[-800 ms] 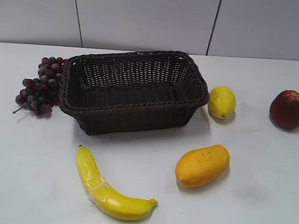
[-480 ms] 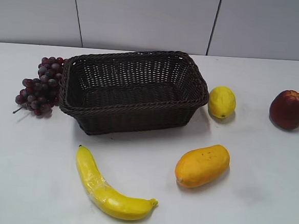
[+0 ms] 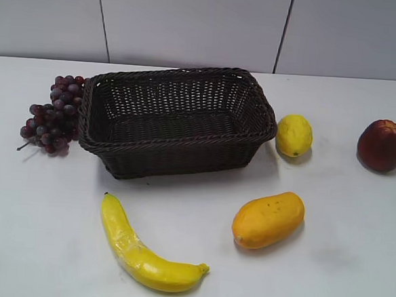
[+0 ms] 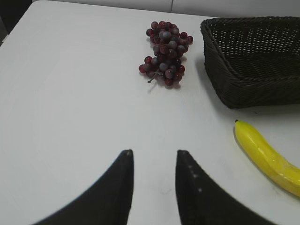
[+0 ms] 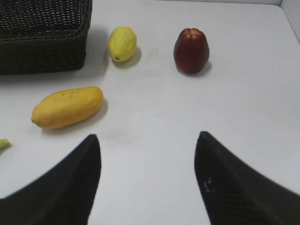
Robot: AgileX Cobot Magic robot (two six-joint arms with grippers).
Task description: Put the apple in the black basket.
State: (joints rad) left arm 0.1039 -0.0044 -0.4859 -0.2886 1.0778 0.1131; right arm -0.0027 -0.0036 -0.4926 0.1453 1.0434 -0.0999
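Neither arm shows in the exterior view. The right gripper (image 5: 147, 140) hangs well above bare table with its jaws spread wide, nothing between them. The left gripper (image 4: 154, 157) has a narrow gap between its dark curved fingers, seemingly part open. The apple (image 3: 381, 144), dark red, smooth and ribbed at the top, sits well right of the woven wicker black basket (image 3: 176, 120), with a pebbly lemon (image 3: 294, 135) between them.

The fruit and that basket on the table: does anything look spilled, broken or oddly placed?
Nothing stands out. The black basket sits upright and empty, turned slightly askew. The apple, lemon, mango, banana and grapes lie apart on the table, none visibly damaged.
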